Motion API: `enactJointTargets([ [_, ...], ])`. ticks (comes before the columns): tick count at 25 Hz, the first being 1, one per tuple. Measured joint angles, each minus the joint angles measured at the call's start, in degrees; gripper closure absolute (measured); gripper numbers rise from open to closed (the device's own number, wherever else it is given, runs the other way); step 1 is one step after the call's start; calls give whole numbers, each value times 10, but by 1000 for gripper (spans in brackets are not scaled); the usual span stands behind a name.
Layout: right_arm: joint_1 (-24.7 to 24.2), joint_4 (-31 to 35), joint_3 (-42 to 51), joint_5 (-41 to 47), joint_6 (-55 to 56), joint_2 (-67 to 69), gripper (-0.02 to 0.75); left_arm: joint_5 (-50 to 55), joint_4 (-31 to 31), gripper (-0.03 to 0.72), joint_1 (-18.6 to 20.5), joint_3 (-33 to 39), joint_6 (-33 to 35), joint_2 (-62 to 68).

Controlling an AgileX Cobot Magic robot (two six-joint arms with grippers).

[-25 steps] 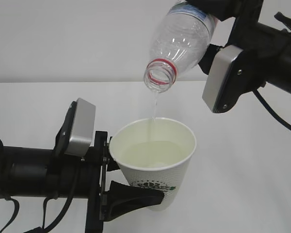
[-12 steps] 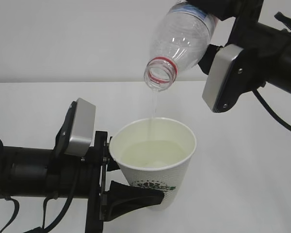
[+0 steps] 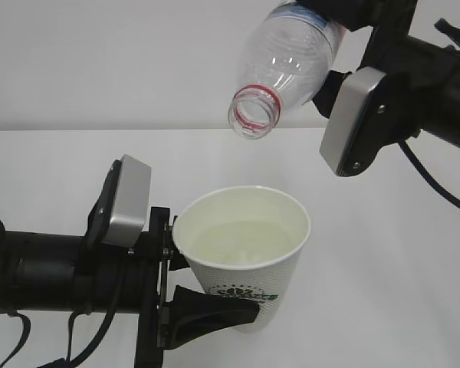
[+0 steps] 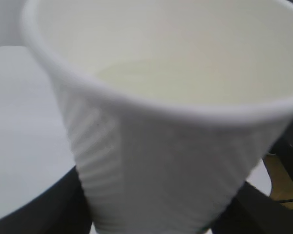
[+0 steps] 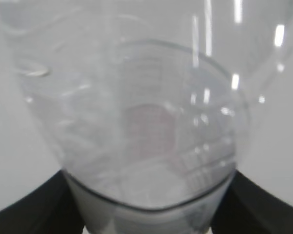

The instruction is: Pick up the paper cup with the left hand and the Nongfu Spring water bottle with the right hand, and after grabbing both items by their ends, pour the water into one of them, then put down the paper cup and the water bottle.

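Jaws of the left gripper (image 3: 207,307) clamp the paper cup (image 3: 245,253) low on its dimpled white wall, water (image 3: 241,244) pooled pale inside. Right jaws grip the tilted Nongfu Spring water bottle (image 3: 287,65) by its base, mouth above the cup, dry. Righting it slowly before lowering should avoid drips.
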Motion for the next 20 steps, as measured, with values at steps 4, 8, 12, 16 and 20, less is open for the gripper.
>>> enactJointTargets([
  [4, 0, 0, 0, 0, 2, 0, 244, 0, 0, 226, 0, 0, 0, 0],
  [8, 0, 0, 0, 0, 12, 0, 244, 0, 0, 226, 0, 0, 0, 0],
  [12, 0, 0, 0, 0, 18, 0, 244, 0, 0, 226, 0, 0, 0, 0],
  [16, 0, 0, 0, 0, 27, 0, 244, 0, 0, 226, 0, 0, 0, 0],
  [20, 0, 0, 0, 0, 43, 0, 244, 0, 0, 226, 0, 0, 0, 0],
])
